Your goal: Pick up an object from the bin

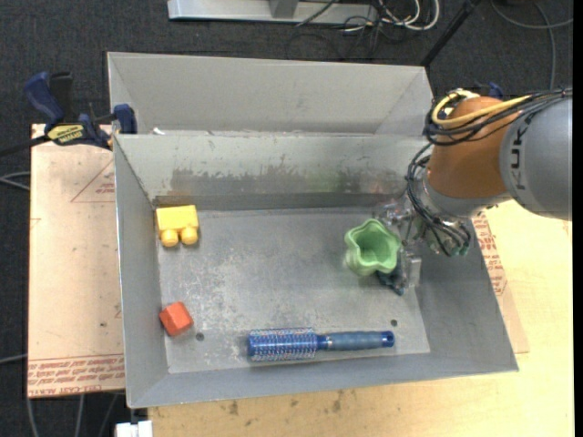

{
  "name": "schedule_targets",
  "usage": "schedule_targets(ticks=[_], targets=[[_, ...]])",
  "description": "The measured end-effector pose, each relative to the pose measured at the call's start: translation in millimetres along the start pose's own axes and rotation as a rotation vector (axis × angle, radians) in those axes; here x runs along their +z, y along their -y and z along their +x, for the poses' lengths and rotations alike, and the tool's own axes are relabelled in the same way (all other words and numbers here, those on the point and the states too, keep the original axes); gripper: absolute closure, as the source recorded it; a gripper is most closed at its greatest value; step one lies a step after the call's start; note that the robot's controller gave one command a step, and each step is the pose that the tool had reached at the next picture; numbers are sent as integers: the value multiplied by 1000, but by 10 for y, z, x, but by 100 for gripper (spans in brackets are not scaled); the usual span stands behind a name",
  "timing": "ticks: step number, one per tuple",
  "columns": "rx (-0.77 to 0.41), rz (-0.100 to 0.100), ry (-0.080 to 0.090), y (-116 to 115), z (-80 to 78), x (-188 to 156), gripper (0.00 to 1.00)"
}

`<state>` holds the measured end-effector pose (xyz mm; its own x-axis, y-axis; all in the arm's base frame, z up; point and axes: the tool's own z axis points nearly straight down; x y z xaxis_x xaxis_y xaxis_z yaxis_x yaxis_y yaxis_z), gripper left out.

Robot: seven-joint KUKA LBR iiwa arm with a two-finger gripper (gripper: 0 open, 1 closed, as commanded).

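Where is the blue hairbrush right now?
The blue hairbrush lies at the camera view's bottom centre, right of the orange block, below the green cup.

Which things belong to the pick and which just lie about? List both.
In the job: gripper, at the right of the bin; green scalloped cup close beside it.
Lying about: yellow toy brick, left; orange block, left front; blue hairbrush, front wall.

Green cup, blue brush
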<state>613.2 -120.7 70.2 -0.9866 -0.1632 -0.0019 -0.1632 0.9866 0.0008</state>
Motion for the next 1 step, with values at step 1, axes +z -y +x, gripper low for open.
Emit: schedule_targets(ticks=[1], targets=[[1,2,4,11,-12,-18,100]])
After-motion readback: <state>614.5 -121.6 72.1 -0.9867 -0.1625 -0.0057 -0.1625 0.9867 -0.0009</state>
